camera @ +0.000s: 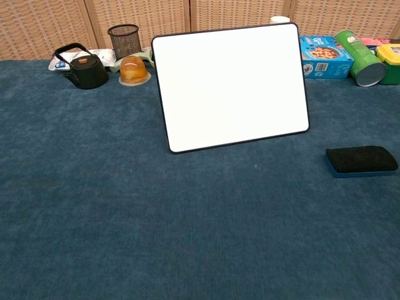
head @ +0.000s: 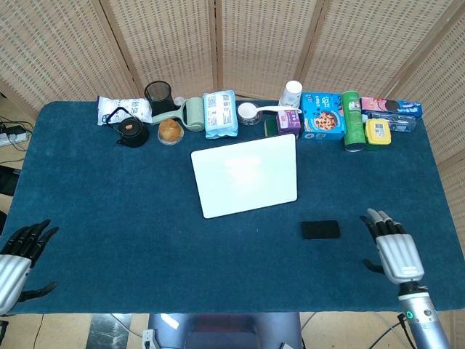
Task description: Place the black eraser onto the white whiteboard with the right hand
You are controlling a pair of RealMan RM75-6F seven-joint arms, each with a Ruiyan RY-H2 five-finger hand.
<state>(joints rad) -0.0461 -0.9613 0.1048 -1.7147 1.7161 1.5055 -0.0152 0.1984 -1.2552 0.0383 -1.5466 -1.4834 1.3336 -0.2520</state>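
The black eraser [head: 320, 230] lay on the tabletop [head: 109, 211] beside the white whiteboard [head: 245, 174]. The right robot hand [head: 392, 249] and left robot hand [head: 18, 254] were empty, fingers spread. The mesh cup's [head: 158, 93] contents could not be told.

One whiteboard [head: 245, 174]; one eraser [head: 320, 230]; one teapot [head: 128, 129]; two hands [head: 392, 247].

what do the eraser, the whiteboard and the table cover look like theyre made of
Eraser: matte black top that looks like felt, on a thin blue base, possibly plastic or foam. Whiteboard: smooth, slightly glossy white face with a thin dark rim; the head view shows a soft glare on it. Table cover: dark blue fabric with a fuzzy, carpet-like nap.
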